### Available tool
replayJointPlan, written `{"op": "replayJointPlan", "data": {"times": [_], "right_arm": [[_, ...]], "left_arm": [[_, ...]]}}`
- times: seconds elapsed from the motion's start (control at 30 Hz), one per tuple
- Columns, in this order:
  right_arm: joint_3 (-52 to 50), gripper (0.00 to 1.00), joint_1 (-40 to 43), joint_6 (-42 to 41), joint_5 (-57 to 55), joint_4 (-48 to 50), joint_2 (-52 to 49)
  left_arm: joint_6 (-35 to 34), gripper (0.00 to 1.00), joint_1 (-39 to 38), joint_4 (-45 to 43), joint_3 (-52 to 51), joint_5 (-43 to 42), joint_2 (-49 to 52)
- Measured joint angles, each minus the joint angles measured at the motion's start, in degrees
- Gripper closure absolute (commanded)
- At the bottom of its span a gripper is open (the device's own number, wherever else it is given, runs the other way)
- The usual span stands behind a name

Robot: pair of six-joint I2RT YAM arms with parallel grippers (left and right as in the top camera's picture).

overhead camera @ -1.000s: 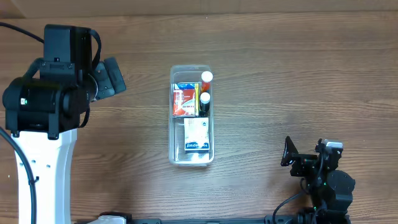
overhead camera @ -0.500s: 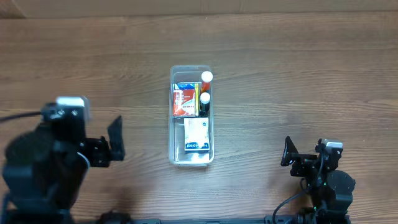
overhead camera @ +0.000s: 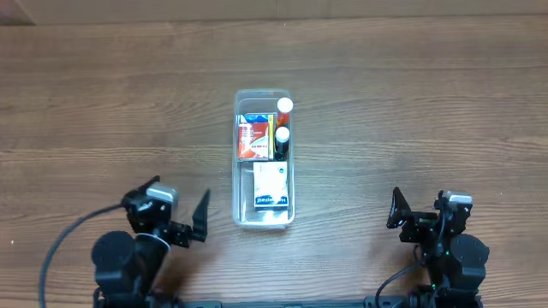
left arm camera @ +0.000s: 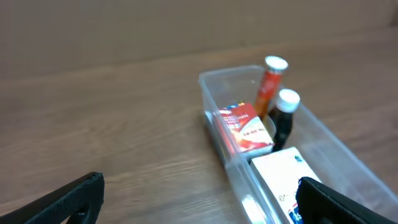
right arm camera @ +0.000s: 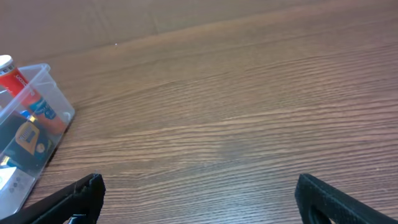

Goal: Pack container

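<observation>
The clear plastic container lies lengthwise at the table's middle. In it are a red box, a white and blue box, an orange tube with a white cap and a dark bottle with a white cap. My left gripper is open and empty, well above the table at the front left, a short way left of the container's near end. In the left wrist view the container lies ahead between the open fingers. My right gripper is open and empty at the front right; its view shows the container's corner at far left.
Bare brown wooden table lies all round the container. The arm bases and cables sit at the table's front edge.
My left arm has come from the far left back down to the front left edge, near the container's near end. The right arm and the container's contents have not moved.
</observation>
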State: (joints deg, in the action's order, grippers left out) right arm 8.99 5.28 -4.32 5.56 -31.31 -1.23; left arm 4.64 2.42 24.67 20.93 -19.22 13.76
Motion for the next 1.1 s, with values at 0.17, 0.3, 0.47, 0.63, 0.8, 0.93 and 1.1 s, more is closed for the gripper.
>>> {"op": "replayJointPlan", "data": {"times": [0.17,0.3,0.47,0.63,0.8,0.93,1.1], "right_arm": [[0.0,0.0,0.0,0.0,0.0,0.0,0.0],[0.0,0.0,0.0,0.0,0.0,0.0,0.0],[0.0,0.0,0.0,0.0,0.0,0.0,0.0],[0.0,0.0,0.0,0.0,0.0,0.0,0.0],[0.0,0.0,0.0,0.0,0.0,0.0,0.0],[0.0,0.0,0.0,0.0,0.0,0.0,0.0],[0.0,0.0,0.0,0.0,0.0,0.0,0.0]], "left_arm": [[0.0,0.0,0.0,-3.3,-6.5,-1.3,-4.7],[0.0,0.0,0.0,-4.1,-9.7,-1.7,-9.5],[-0.1,0.0,-0.1,-10.2,-14.3,-2.1,-12.7],[-0.2,0.0,-1.0,-13.6,-17.2,-2.3,-12.8],[-0.2,0.0,-1.2,-13.9,-17.3,-2.3,-12.8],[-0.2,0.0,-1.2,-13.9,-17.3,-2.3,-12.8],[-0.2,0.0,-1.2,-13.9,-17.3,-2.3,-12.8]]}}
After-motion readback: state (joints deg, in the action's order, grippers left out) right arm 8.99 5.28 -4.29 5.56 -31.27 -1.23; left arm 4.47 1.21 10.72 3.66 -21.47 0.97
